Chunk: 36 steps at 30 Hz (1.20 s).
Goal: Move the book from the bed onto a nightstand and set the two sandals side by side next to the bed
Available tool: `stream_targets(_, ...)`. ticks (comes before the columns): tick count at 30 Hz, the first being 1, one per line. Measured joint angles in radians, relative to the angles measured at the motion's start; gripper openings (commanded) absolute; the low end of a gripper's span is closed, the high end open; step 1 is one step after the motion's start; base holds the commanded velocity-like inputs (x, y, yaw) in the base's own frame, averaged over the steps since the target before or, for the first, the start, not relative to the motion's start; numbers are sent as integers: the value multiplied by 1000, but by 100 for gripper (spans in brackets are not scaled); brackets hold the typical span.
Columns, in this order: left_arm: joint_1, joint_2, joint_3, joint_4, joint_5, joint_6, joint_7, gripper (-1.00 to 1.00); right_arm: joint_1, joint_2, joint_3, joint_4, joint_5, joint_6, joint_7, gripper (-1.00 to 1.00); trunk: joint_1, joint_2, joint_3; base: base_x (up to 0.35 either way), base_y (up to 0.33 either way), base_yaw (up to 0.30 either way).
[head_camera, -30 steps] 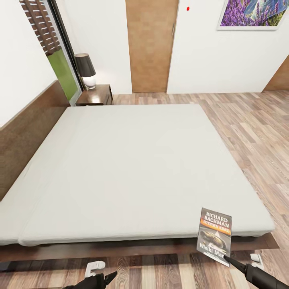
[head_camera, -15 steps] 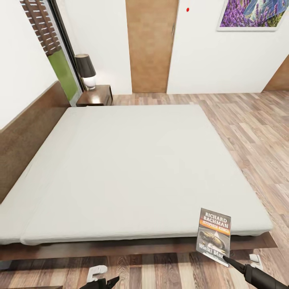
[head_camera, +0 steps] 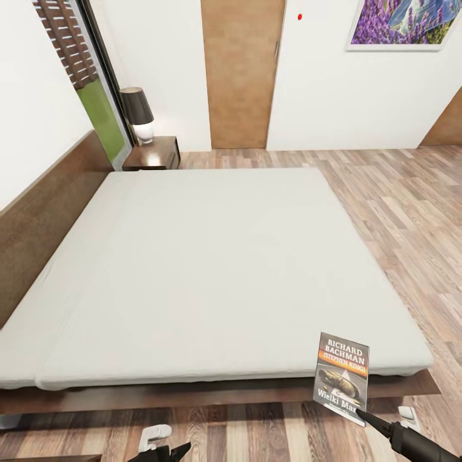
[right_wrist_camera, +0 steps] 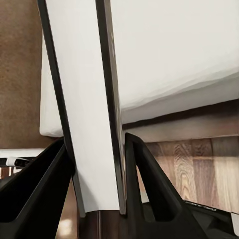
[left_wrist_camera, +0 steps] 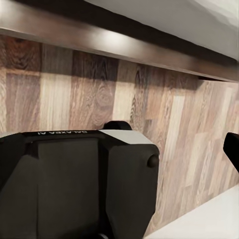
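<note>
At the near right corner of the bed (head_camera: 224, 256), the right gripper (head_camera: 360, 414) clamps the book (head_camera: 343, 375) upright by its lower edge. The left gripper (head_camera: 173, 452) is low near the floor; its opening I cannot tell.

Before me: white walls (head_camera: 333, 90); wood-plank floor (head_camera: 410, 212); brown door (head_camera: 240, 70), shut; black-framed window (head_camera: 90, 77) beside it; lavender painting (head_camera: 404, 22) hung high; dark-shaded lamp (head_camera: 136, 110) glowing in the far corner.

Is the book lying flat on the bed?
No, the book stands upright off the bed, pinched between the fingers of the right gripper.
</note>
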Motion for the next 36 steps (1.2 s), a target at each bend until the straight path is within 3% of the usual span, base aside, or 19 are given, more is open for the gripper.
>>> stream_targets(3,0,0,0,0,0,0,0,100,0,0,0,0,0,0,-1,-100,-12,21,9,0,0,0)
stream_targets(36,0,0,0,0,0,-1,-1,100,0,0,0,1,0,0,-3,-100,-12,21,10,0,0,16)
